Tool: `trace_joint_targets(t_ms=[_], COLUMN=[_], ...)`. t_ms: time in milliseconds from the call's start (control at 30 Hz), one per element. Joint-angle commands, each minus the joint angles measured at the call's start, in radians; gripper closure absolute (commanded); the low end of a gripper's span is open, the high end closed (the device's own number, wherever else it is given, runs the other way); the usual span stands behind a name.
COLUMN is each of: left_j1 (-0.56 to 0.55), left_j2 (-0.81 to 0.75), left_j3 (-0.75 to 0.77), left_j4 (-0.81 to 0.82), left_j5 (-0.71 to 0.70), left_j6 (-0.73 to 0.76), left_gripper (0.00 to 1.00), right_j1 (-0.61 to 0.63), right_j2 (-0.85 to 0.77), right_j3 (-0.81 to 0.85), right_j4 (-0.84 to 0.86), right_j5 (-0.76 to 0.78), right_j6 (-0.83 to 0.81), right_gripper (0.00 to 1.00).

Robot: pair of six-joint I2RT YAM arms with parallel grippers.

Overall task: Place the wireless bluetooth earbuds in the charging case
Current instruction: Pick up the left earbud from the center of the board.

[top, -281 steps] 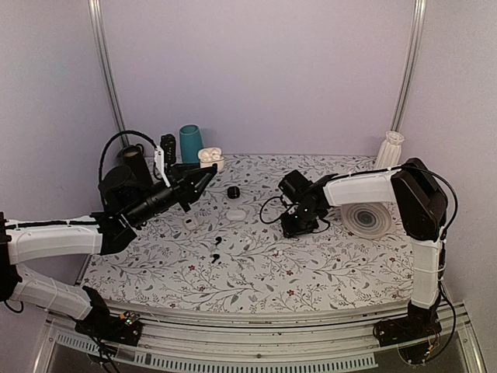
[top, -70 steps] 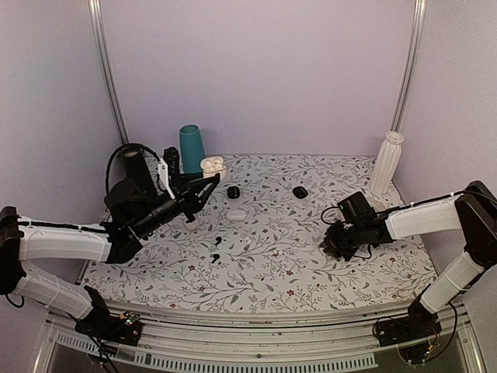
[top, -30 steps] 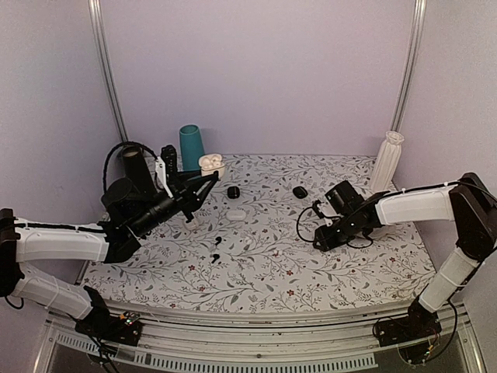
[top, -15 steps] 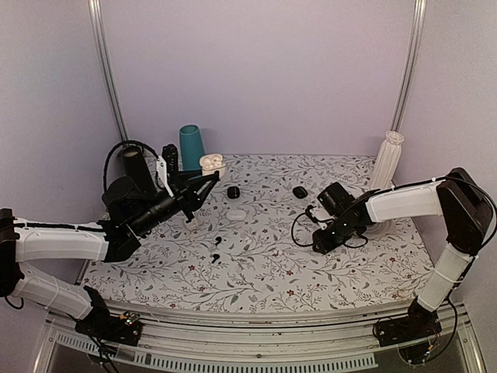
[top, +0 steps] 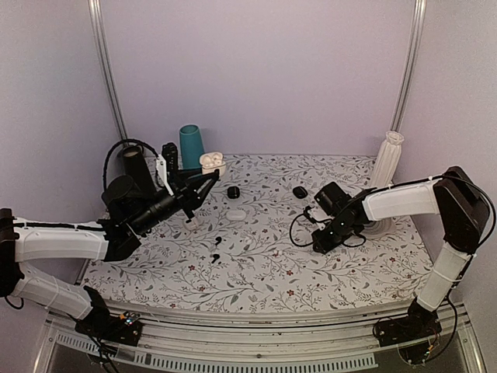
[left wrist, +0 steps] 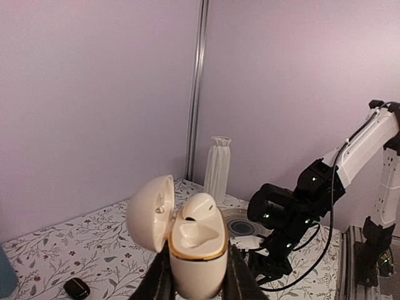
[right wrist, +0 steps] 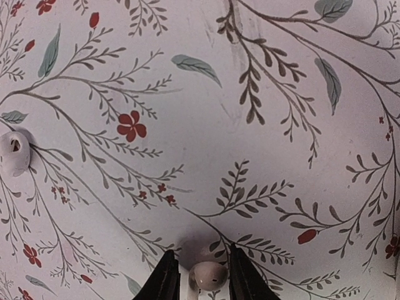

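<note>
Right wrist: end effector (right wrist: 202,279) flanking earbud (right wrist: 210,275)

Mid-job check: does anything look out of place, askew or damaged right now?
Nothing damaged or spilled. The charging case, open in the left pincer, holds one earbud with its second hollow empty; the other earbud lies on the table inside the right pincer. A small white piece lies loose nearby.

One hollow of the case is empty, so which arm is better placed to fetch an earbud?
Right: its gripper straddles an earbud on the table; the left gripper holds the case.
</note>
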Motion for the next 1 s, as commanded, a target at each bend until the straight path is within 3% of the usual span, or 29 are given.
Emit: trace_joint_targets(t_ms=[0, 967], left_j1=[-0.007, -0.008], left_j2=[0.003, 0.005], left_j3=[0.034, 0.03], left_j4=[-0.001, 0.0], left_j5=[0.011, 0.012], left_j6=[0.007, -0.005], left_gripper=[1.0, 1.0], right_j1=[0.009, 0.014], right_j2=[0.016, 0.031], right_j3=[0.025, 0.055], right_j4=[-0.027, -0.081], right_j5=[0.016, 0.018], right_j6=[0.003, 0.021], right_gripper=[0.72, 0.75])
